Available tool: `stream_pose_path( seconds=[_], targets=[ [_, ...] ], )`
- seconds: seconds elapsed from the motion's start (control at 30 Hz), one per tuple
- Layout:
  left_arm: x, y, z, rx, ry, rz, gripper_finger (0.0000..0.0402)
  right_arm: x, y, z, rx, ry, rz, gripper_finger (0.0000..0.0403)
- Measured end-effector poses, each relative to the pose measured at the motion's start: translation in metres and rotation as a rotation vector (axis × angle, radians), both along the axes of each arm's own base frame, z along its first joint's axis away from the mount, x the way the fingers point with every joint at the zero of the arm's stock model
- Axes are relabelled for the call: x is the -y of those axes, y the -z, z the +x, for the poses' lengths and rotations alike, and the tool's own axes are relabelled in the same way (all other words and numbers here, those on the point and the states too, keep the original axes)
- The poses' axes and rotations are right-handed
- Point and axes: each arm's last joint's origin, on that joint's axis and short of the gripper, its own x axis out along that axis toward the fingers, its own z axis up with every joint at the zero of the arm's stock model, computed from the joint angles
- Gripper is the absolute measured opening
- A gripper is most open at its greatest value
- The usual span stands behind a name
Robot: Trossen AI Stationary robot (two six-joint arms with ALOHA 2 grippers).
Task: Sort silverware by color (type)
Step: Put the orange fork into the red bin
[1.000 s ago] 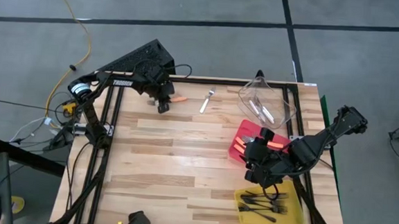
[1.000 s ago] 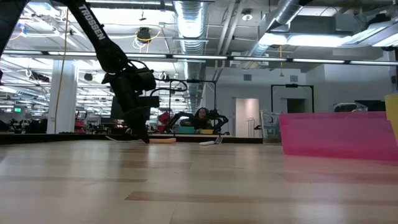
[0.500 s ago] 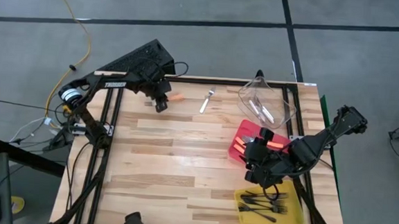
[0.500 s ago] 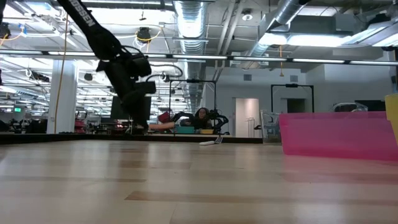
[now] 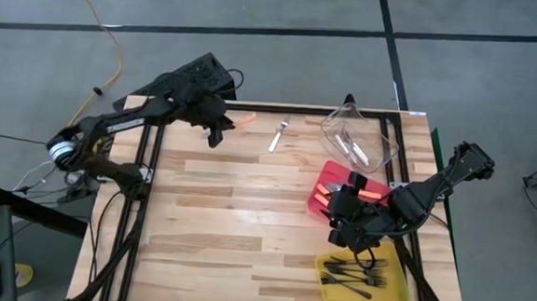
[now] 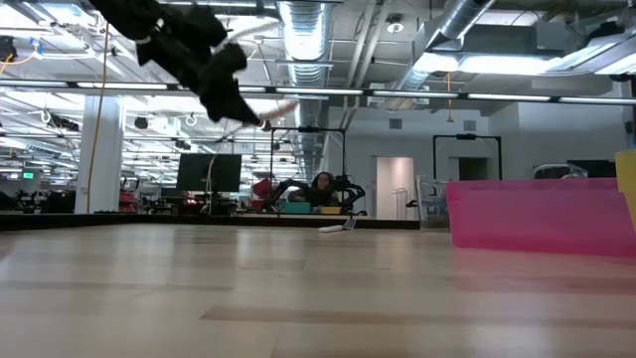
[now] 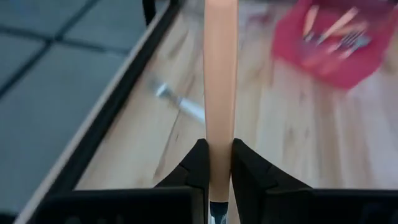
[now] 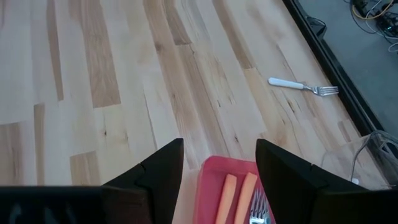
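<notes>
Left pincer (image 5: 218, 129) sits over the far left part of the table (image 5: 227, 223), raised clear of the surface in the low view, fingers (image 7: 198, 168) pinching an orange-handled fork (image 7: 220, 93) by its handle. Handle sticks out of the pincer toward the table's middle; in the high view its orange end shows just right of the pincer.

Right of that, a pale fork (image 5: 279, 135) lies loose on the wood near the far edge, between the left pincer and the clear bin (image 5: 386, 139). Same fork shows in the right wrist view, white handle, tines pointing toward the table edge.

Clear bin at the far right corner holds a few pale forks (image 5: 352, 151). Red bin (image 5: 325, 177) just in front of it holds orange-handled forks (image 8: 238, 196), partly covered by the right arm in the high view. Yellow bin (image 5: 328, 283) at the near right corner holds black forks (image 5: 359, 273).

Right pincer (image 5: 344, 216) hangs over the near edge of the red bin, fingers (image 8: 163, 177) part open, nothing between them. Right arm runs back to the table's right edge.
</notes>
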Motion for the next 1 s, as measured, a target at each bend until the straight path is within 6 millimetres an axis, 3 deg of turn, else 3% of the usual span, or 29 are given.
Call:
stream_pose_path(
  seconds=[0.13,0.3,0.67,0.87,1.0],
  targets=[
    [0.027,-0.015,-0.003,0.106,0.009,0.072,0.0023,-0.001,0.001,0.003,0.016,0.012,-0.016,0.0226],
    [0.06,-0.019,-0.015,0.213,-0.009,0.122,0.0023,-0.005,0.008,0.01,0.008,0.025,-0.05,0.0226],
    [0.114,0.012,-0.041,0.493,-0.061,0.103,0.0023,-0.019,0.018,0.044,0.095,-0.045,-0.1,0.0226],
    [0.138,0.022,-0.045,0.67,0.046,0.035,0.0024,-0.022,-0.003,0.076,0.286,-0.218,-0.251,0.0226],
    [0.155,0.027,-0.045,0.75,0.173,0.004,0.0024,-0.007,-0.012,0.092,0.348,-0.34,-0.242,0.0226]
  ],
)
